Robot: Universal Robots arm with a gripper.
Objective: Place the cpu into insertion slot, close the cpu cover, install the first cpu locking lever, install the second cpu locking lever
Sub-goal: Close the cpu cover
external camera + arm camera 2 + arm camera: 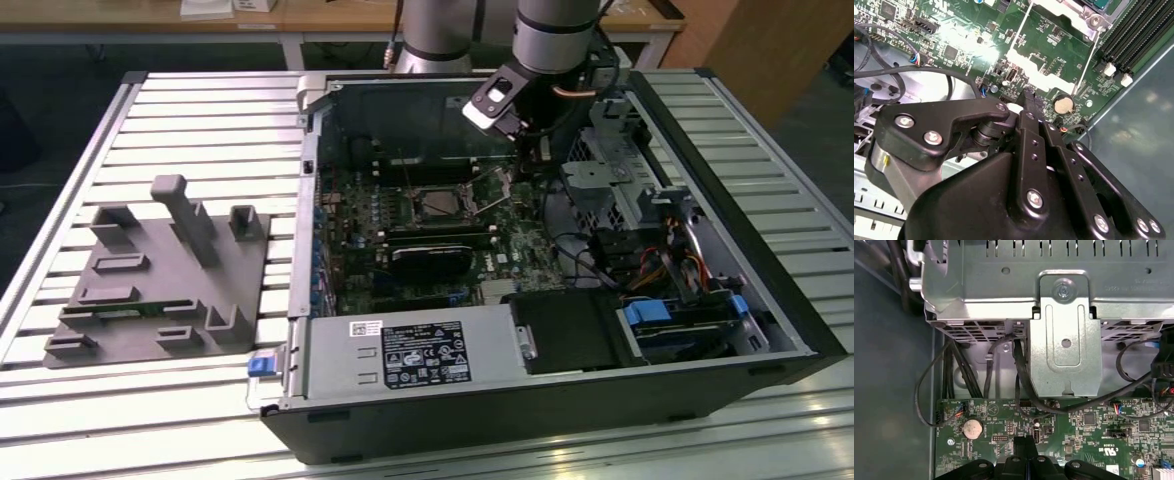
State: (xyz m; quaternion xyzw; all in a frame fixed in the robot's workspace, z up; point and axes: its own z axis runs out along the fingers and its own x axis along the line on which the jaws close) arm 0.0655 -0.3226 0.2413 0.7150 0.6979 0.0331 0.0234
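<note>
The insertion slot (439,205) is a square socket with a dark centre and a silver rim, in the middle of the green motherboard inside the open case. Its silver corner (1074,10) also shows in the second wrist view. From it, two thin silver side arms of the open cpu cover run toward my gripper. I cannot tell whether the cpu lies in the slot. My gripper (533,168) hangs to the exterior view's right of the slot, low over the board edge. Its black fingertips (1031,102) (1026,446) are pressed together with nothing between them.
A coin cell (972,428) lies on the board close to my fingertips. A silver drive cage (1066,335) with black cables (1024,380) rises beside the board. A black card (434,255), the labelled power supply (420,355) and a grey fixture block (154,270) lie elsewhere.
</note>
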